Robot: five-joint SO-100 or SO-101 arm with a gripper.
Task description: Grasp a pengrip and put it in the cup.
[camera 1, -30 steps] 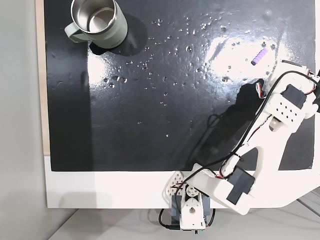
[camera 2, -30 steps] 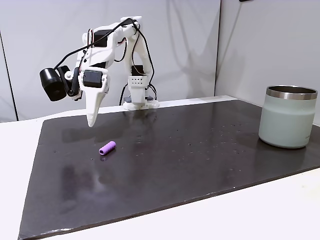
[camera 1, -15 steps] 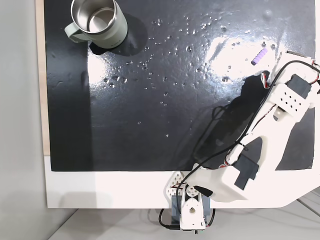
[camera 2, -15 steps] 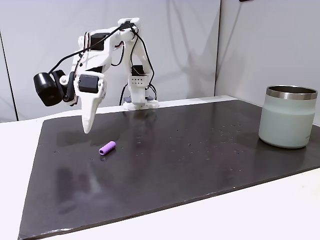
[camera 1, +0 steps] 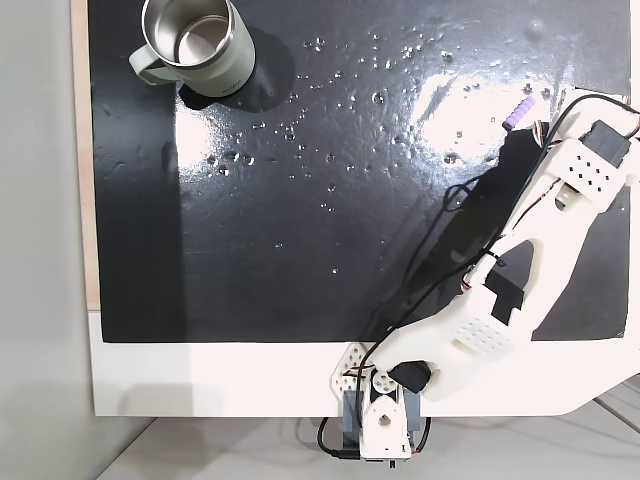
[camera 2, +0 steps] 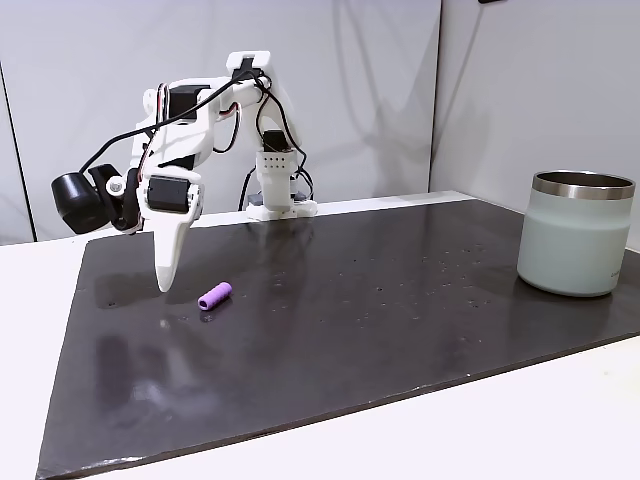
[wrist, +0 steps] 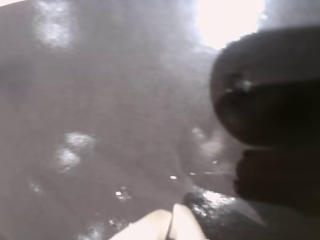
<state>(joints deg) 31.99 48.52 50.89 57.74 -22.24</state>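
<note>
Gripper [camera 2: 165,283]: fingers together, pointing down, tip just above the mat, holding nothing; white tips touching at the bottom edge in wrist view [wrist: 170,225].
Pengrip [camera 2: 214,296]: lying flat on the black mat [camera 2: 380,330], just right of gripper tip in the side fixed view; apart, untouched.
Pengrip from above [camera 1: 517,110]: near mat's right edge.
Cup [camera 2: 575,233]: upright, far right; top-left from above [camera 1: 195,45], well apart from pengrip.

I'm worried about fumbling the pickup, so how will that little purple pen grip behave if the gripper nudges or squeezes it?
The pengrip lies on its side on the glossy black mat, so a sideways nudge would probably roll or slide it. It looks tiny and likely very light, easily knocked away. The gripper hangs beside it with fingertips together in the wrist view, so it would likely need opening first.
</note>
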